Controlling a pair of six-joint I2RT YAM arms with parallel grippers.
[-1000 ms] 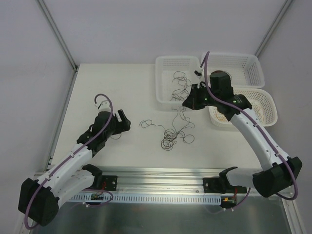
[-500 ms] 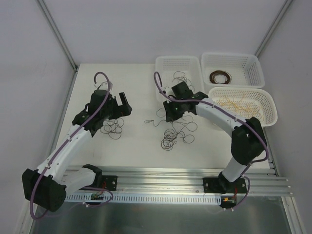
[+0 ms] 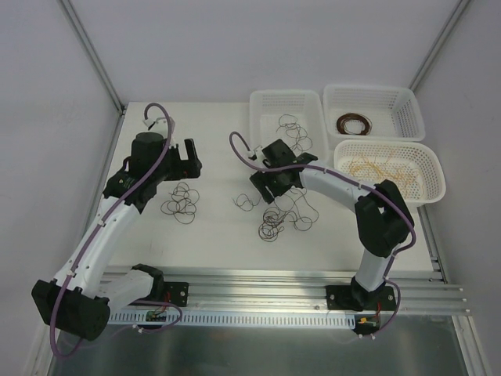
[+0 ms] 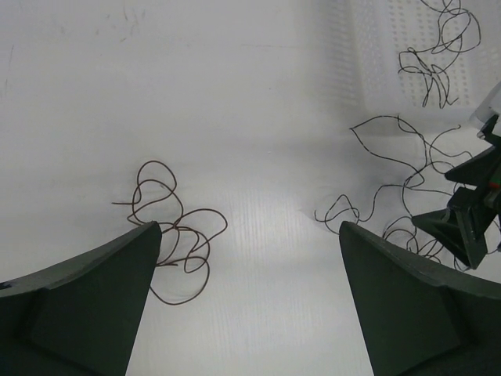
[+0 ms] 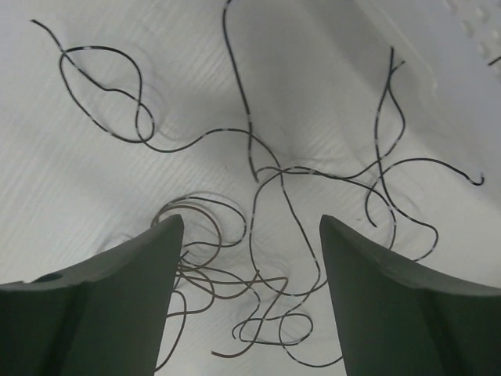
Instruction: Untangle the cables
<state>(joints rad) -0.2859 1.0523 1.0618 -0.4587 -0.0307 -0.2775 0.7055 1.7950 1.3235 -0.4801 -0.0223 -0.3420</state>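
A cable tangle (image 3: pixel 275 221) lies on the counter (image 3: pixel 211 247), a brown cable (image 3: pixel 180 204) at its 9 o'clock. Right end effector (image 3: pixel 264 188) hovers released at the tangle's 12 o'clock; left end effector (image 3: pixel 192 159), released, beyond the brown cable. Baskets (image 3: pixel 286 94) at 1 o'clock hold more.

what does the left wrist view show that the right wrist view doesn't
Only the left wrist view: a dark brown wire clump lying apart on the table, and a white basket holding black wires. Only the right wrist view: the brown-and-black tangle up close, with its strands seen crossing. Both: loose black wires sprawled on the white table.
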